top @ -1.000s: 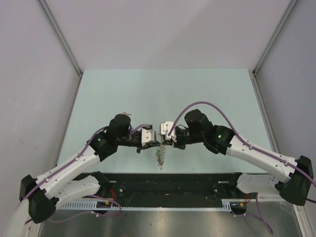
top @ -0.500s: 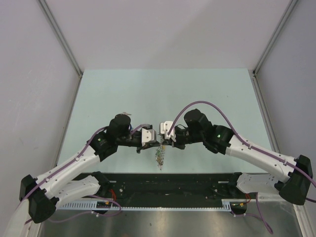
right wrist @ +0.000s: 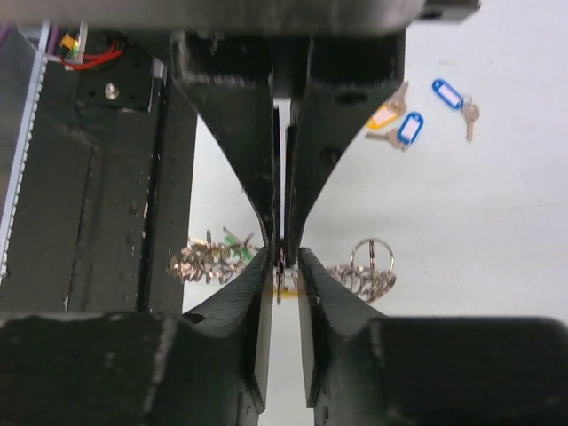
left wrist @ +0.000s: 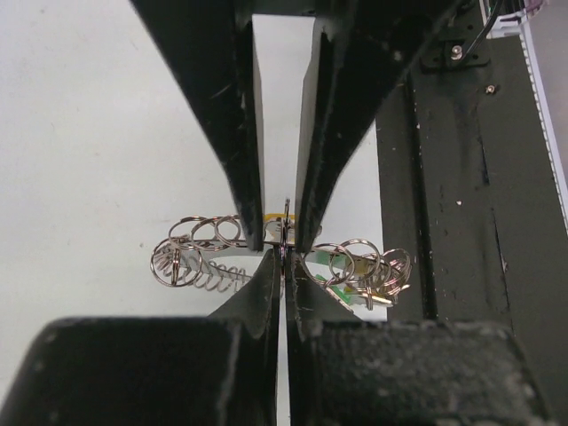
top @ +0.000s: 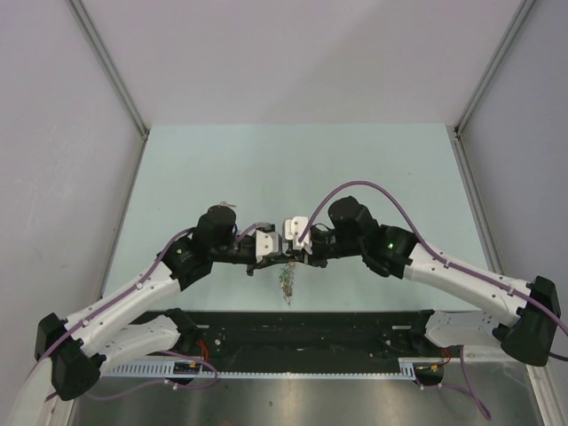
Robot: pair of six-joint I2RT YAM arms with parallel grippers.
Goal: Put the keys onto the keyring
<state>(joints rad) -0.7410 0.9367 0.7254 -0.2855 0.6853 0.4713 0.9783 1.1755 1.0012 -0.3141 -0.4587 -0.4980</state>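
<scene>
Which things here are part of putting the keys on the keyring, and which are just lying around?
For the job: keyring; blue-tagged keys; tan-tagged key.
Just there: black base rail; purple cable.

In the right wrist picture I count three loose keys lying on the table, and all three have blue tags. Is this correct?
Not quite. Three loose keys do lie on the table, but only two of them have blue tags; the third key has an orange tag. The right wrist view shows this.
</scene>
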